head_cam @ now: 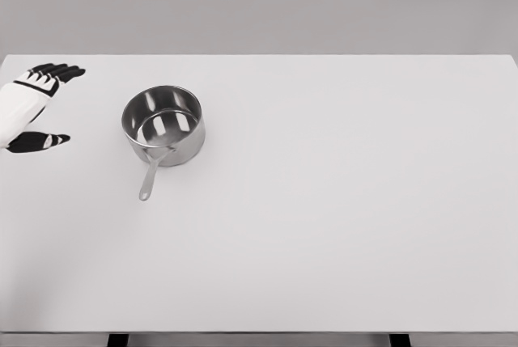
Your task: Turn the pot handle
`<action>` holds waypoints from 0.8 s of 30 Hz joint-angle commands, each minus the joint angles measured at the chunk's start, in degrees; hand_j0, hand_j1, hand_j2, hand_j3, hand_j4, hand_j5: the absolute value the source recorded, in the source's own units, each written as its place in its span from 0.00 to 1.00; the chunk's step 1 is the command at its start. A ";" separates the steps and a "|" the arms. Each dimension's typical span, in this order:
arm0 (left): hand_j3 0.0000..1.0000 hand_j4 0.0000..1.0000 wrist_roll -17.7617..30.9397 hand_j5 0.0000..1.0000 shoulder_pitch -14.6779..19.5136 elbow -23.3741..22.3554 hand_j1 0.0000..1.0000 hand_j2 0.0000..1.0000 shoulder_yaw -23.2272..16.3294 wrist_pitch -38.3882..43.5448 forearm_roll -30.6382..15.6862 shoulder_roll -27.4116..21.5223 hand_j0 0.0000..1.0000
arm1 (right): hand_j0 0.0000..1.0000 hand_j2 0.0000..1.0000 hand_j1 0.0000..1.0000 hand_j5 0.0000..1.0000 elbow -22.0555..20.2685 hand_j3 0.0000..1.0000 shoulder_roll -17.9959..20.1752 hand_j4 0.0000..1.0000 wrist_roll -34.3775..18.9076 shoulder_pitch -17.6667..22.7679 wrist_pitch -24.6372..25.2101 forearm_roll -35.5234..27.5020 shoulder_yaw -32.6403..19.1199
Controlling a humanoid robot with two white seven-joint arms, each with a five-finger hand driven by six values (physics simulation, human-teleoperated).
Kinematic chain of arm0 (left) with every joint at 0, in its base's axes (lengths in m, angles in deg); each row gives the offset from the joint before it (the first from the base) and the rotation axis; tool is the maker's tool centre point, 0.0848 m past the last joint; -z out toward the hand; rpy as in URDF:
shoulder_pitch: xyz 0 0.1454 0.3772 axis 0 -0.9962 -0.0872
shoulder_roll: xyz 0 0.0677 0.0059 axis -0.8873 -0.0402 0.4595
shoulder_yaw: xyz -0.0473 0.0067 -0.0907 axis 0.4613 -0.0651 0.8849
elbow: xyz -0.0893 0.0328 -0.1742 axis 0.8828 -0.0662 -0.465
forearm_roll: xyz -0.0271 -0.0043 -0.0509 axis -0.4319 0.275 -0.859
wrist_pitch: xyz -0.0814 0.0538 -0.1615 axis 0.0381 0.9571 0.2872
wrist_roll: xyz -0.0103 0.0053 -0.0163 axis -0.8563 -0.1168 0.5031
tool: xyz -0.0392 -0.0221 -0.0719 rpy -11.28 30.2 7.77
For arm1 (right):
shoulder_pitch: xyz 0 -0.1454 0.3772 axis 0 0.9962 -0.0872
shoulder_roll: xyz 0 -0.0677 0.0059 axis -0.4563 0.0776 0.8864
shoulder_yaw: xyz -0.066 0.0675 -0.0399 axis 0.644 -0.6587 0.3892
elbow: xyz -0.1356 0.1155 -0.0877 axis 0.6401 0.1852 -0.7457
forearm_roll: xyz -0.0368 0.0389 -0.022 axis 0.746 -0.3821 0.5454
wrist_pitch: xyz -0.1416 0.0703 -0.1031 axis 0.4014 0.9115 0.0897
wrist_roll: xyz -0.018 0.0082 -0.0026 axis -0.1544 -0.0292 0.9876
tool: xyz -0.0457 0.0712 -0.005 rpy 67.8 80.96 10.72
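White table, grey wall behind; pot w/ left hand nearby, fingers spread.

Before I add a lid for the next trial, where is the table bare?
Bare: everything right of the pot, to the table edge, and the strip nearer than its handle. Tightest: between pot and left hand.

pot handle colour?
Silvery metal, same as the pot; handle shows in the head view.
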 commanded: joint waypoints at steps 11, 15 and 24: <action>1.00 1.00 0.16 1.00 -1.93 7.80 1.00 1.00 -2.94 0.05 0.37 0.03 1.00 | 1.00 1.00 1.00 1.00 0.15 1.00 0.00 1.00 -0.07 0.00 0.18 -0.17 0.00; 1.00 1.00 0.25 1.00 -1.67 9.82 1.00 1.00 -7.33 0.05 3.97 -0.15 1.00 | 1.00 1.00 1.00 1.00 0.15 1.00 0.00 1.00 -0.07 0.00 0.18 -0.17 0.00; 1.00 1.00 -2.82 1.00 4.56 14.92 1.00 1.00 -16.38 0.05 4.59 -3.66 1.00 | 1.00 1.00 1.00 1.00 0.15 1.00 0.00 1.00 -0.07 0.00 0.18 -0.17 0.00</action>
